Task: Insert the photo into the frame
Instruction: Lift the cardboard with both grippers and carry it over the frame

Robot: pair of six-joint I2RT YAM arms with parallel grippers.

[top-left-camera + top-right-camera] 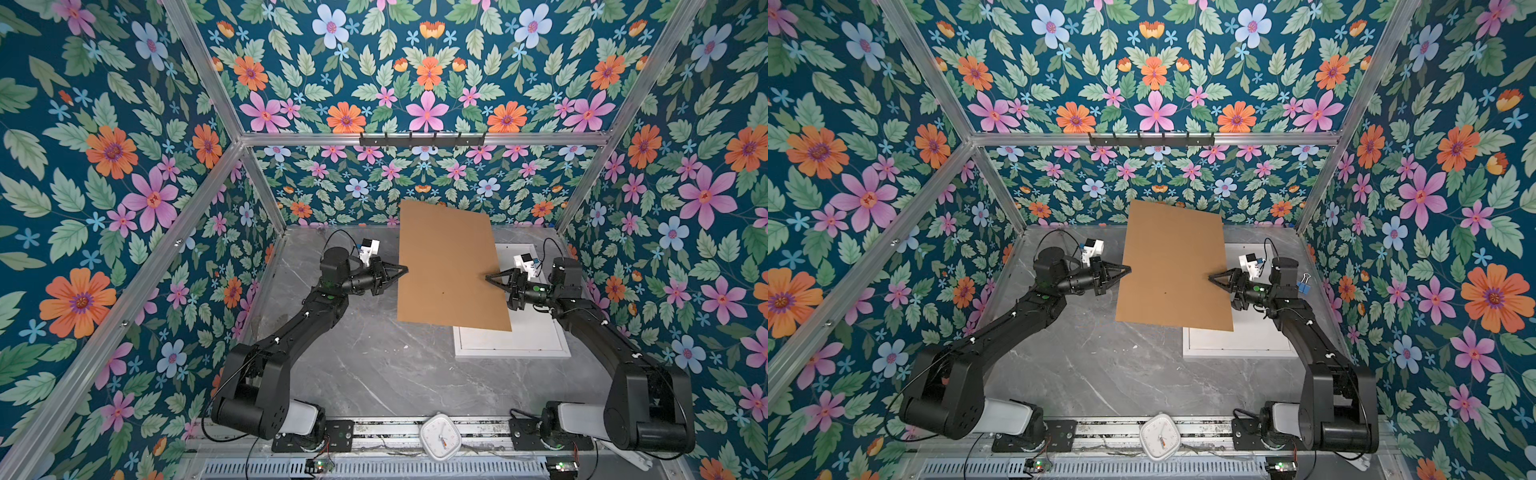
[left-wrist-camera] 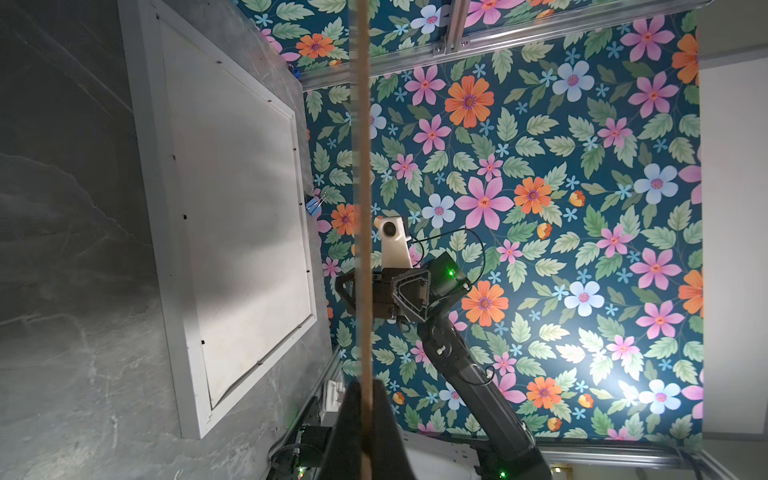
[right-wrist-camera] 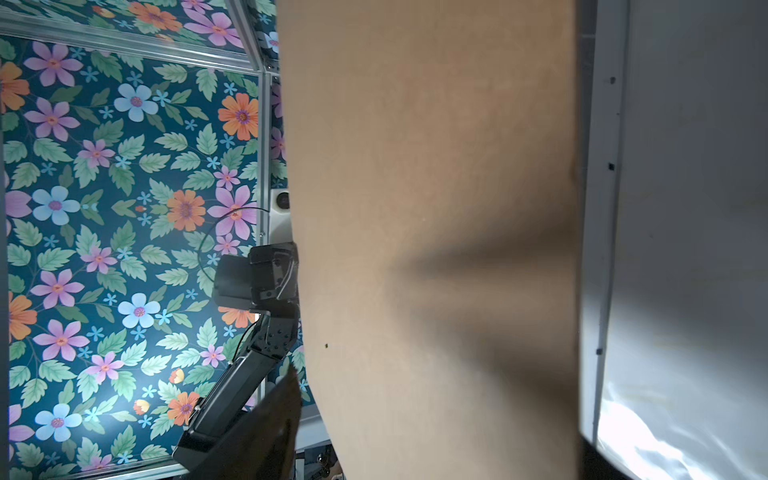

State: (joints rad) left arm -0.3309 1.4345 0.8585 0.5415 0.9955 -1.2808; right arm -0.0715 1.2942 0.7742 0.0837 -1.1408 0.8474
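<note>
The brown backing board (image 1: 451,266) hangs in the air in the middle of both top views (image 1: 1173,266), tilted, with its upper corner up against the flowered back wall. At the board's left edge, the left gripper (image 1: 405,270) has its fingers pressed together on it. The left wrist view shows this well: the board is a thin edge-on strip (image 2: 363,166) running top to bottom, pinched between the two dark fingertips at the bottom centre (image 2: 365,384).

Over on the right, the right gripper (image 1: 488,275) reaches in over the board's right edge. In the left wrist view its fingers (image 2: 345,295) stand apart, one on each side of the strip, with a gap showing to either side. In the right wrist view the board (image 3: 436,208) fills the centre.

The frame (image 1: 511,352) lies flat on the grey marble table (image 1: 374,365), right of centre in both top views (image 1: 1237,353), and its upper part is hidden beneath the raised board. In the left wrist view it fills the left half (image 2: 164,208), with a plain white sheet (image 2: 237,208) lying inside it. Whether that sheet is the back of the photo, we cannot tell. A blue binder clip (image 1: 1304,284) sits just beside the frame's right edge.
</note>
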